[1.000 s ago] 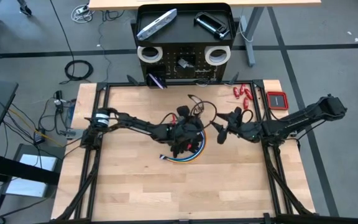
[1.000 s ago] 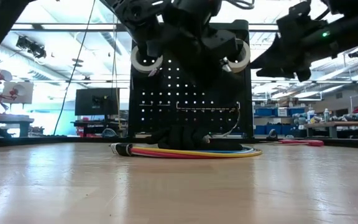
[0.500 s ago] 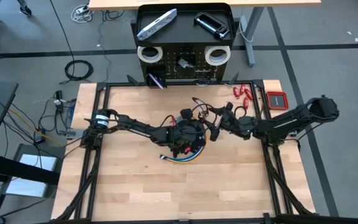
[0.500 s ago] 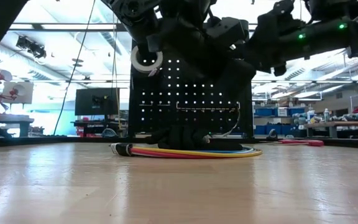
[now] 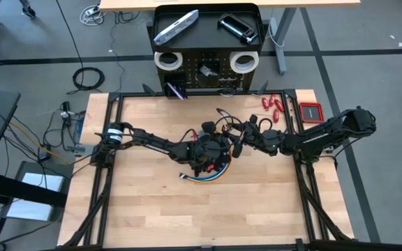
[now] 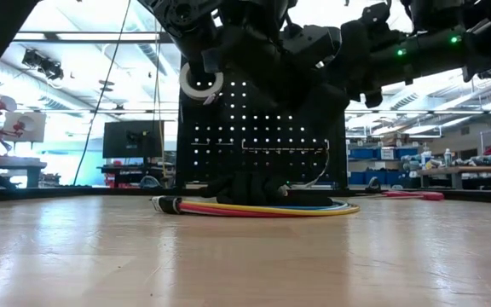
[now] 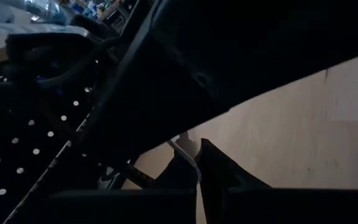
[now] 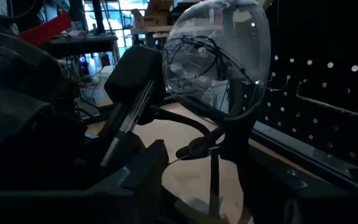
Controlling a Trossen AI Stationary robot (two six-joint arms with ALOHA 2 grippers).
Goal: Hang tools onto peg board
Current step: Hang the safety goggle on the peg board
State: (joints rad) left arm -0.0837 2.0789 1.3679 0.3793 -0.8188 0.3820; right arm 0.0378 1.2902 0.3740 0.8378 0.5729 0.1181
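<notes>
Black and perforated, the upright metal peg board (image 5: pixel 206 73) stands just beyond the wooden table (image 5: pixel 145 209), white tape rolls (image 5: pixel 167 60) hanging on it. Near the board, the left gripper (image 5: pixel 210 143) is clamped together, holding clear safety glasses (image 8: pixel 219 59). The right gripper (image 5: pixel 237 144), jaws apart, reaches beside it, above a coil of coloured cables (image 6: pixel 254 207).

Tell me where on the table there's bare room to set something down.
The table's whole near half is bare wood, as is the left strip beside the left arm. The centre is crowded: left gripper and right gripper meet over the coloured cable coil. The far right corner holds red-handled tools and a red case.
</notes>
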